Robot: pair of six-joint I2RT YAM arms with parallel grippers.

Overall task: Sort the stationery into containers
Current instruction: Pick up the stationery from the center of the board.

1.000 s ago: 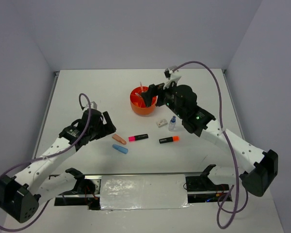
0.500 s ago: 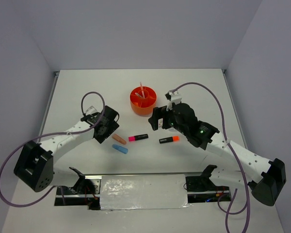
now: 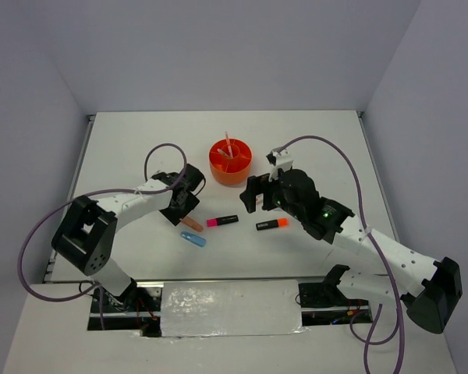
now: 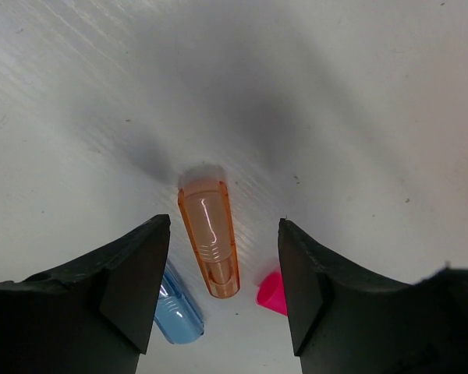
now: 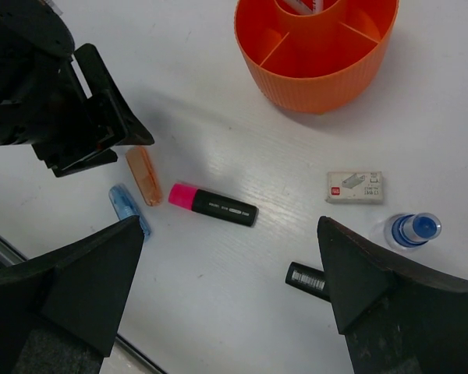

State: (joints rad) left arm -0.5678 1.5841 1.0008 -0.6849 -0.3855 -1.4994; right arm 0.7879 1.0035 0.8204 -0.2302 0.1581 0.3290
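Observation:
The orange tub [image 3: 230, 163] stands at the table's middle back with thin pens [image 3: 227, 143] in its central cup; it also shows in the right wrist view [image 5: 316, 66]. My left gripper [image 3: 186, 209] is open and empty, its jaws astride the orange capsule [image 4: 210, 241] and just above it. The blue capsule [image 4: 179, 310] and the pink highlighter [image 5: 214, 206] lie beside it. My right gripper [image 5: 230, 234] is open and empty, high above the pink highlighter. The orange highlighter [image 3: 272, 224], white eraser [image 5: 355, 187] and blue-capped bottle [image 5: 412, 230] lie on the table.
The left arm's black gripper body [image 5: 86, 117] sits close to the capsules in the right wrist view. The table's near edge with a metal rail [image 3: 226, 292] runs just in front of the items.
My left gripper has moved right and down over the orange capsule. My right gripper has drawn back from the tub toward the highlighters.

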